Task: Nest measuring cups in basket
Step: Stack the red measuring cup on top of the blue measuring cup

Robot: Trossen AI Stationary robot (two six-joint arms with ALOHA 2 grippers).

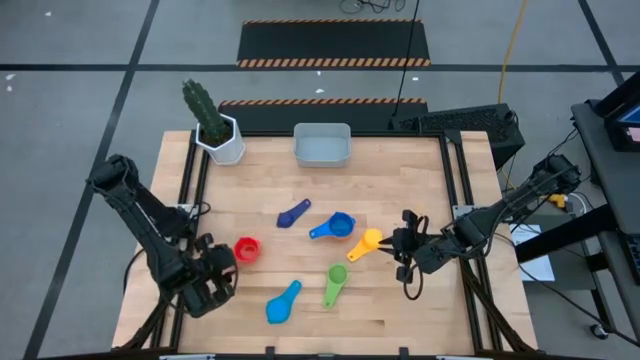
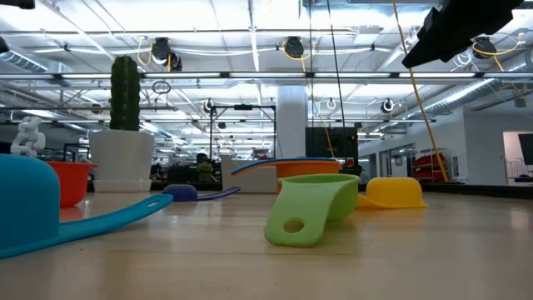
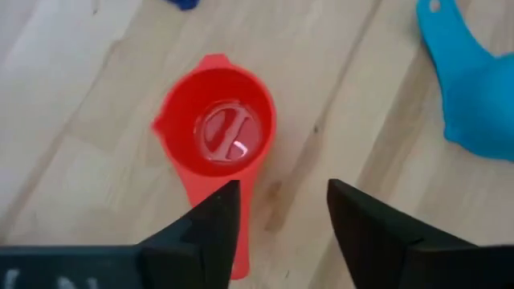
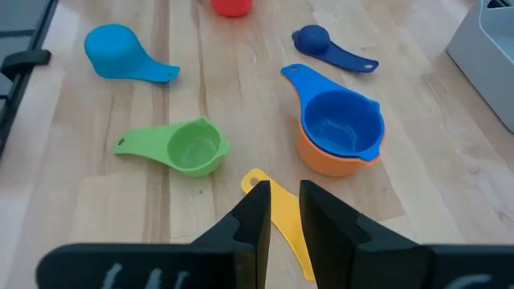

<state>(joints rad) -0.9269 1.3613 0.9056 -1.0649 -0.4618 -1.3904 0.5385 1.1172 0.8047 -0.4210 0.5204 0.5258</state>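
On the butcher-block table the measuring cups lie scattered in the middle. A red cup sits upright near the left side, glossy, with a small pour lip and a short flat handle pointing back toward the left gripper, whose fingers stand parted just above that handle and hold nothing. A light blue cup lies mouth-down toward the front edge, a green one just beside it. Farther in, a blue cup is nested inside an orange cup, and a small dark blue scoop lies beyond. The right gripper has its fingers nearly closed, empty, well above the yellow cup's handle. The pale grey-blue basket waits at the far edge, next to a potted cactus.
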